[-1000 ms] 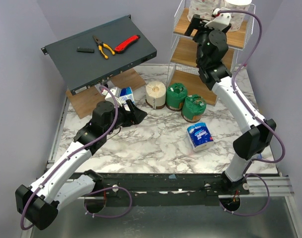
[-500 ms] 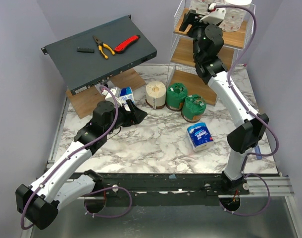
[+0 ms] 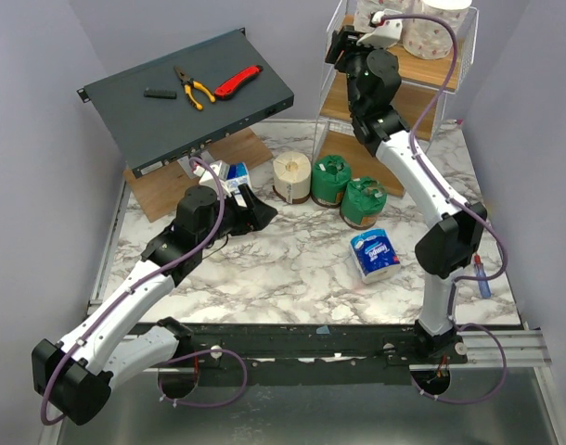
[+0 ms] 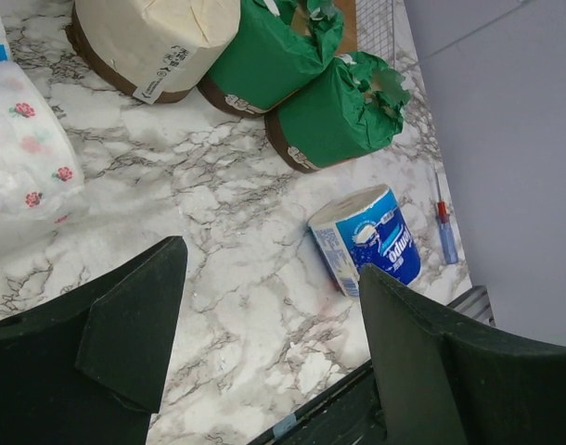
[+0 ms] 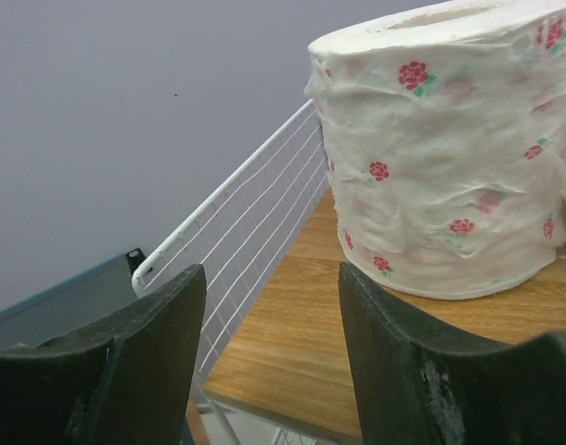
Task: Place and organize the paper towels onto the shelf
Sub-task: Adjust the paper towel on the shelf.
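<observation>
Hovering at top tier of shelf, upper right of frame: right tool jaws apart, empty, just beside rose-print roll. Risk: sideways swing clips roll, tips it off board. Left tool wide, empty, over surface; cream roll, green rolls, blue pack unshelved, frame centre.

In the left wrist view, past the tips of the left gripper, the cream roll and a green roll were cut off by the top edge; out beyond one finger, a flowered roll ran off the side; out beyond the other finger, a thin blue and red stick was too small to name; in the right wrist view, just ahead of the right gripper, a second flowered roll was cut off at the top and side; the shelf went out of sight under the fingers.
</observation>
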Controlling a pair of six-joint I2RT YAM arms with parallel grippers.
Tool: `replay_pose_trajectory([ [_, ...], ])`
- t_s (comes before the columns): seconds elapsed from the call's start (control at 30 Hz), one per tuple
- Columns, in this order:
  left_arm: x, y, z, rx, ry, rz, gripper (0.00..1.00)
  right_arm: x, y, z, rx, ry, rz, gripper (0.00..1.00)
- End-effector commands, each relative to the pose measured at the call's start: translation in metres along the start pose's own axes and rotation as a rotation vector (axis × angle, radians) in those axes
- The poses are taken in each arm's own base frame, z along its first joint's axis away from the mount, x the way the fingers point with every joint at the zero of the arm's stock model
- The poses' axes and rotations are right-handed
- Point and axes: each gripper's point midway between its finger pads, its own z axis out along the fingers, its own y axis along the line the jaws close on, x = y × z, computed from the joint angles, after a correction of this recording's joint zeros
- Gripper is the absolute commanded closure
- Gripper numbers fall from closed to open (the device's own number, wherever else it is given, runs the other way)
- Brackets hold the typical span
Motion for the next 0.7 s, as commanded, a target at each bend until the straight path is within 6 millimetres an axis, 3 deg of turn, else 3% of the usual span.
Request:
replay_pose_trajectory([
  [0.0, -0.013, -0.006, -0.004, 0.005, -0.029, 0.019, 0.23, 0.012, -0.004, 0.012, 0.049, -0.003, -0.01, 0.39],
  [0.2, -0.015, -0.004, -0.004, -0.007, -0.036, 0.026, 0.23, 0.025, -0.019, 0.02, 0.093, 0.007, -0.005, 0.38],
  [0.67, -0.012, -0.002, 0.002, -0.008, -0.02, 0.022, 0.23, 0.017, -0.065, 0.019, 0.213, -0.028, -0.007, 0.28],
])
